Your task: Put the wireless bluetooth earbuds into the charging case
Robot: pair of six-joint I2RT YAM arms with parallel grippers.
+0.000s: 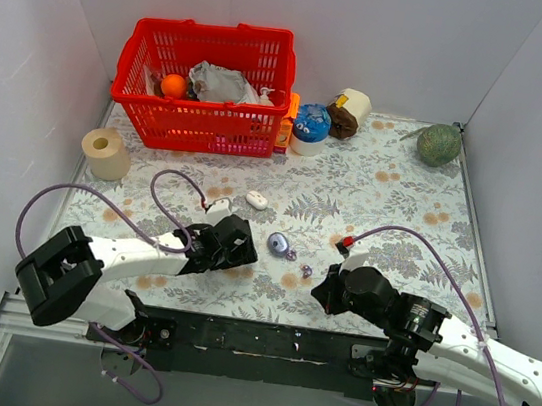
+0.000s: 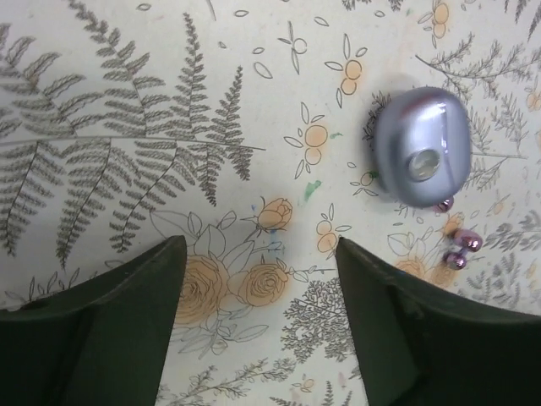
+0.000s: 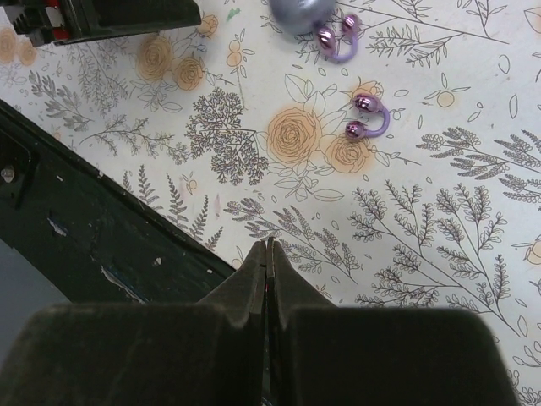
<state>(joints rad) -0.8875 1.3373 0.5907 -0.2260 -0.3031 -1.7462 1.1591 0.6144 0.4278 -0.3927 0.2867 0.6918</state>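
The left gripper [image 2: 262,317] holds its two dark fingers [image 2: 127,330] wide apart over the flowered tablecloth [image 1: 402,201], with nothing between them. Ahead of them and off to the right in the left wrist view lies the charging case [image 2: 421,145], a rounded bluish-grey pebble that touches neither finger. Its lid looks shut, though the view is a little blurred there. The first earbud [image 2: 443,205] sits against the case's near edge. The second earbud [image 2: 461,249] lies just beside the first, apart from the case.

The right gripper [image 3: 268,254] has its fingers pressed tight together and grips nothing. It hangs over the cloth close to the black front rail [image 3: 84,228]. In the right wrist view the second earbud lies ahead of the fingertips, shiny purple on an orange rose print, and the first earbud and the case lie beyond it at the top edge.

From above, the case and both earbuds lie between the two grippers. Farther back are a small white object [image 1: 257,200], a roll of tape [image 1: 106,153] at the left edge, a red basket [image 1: 207,83] and a green ball [image 1: 439,144] in the far right corner
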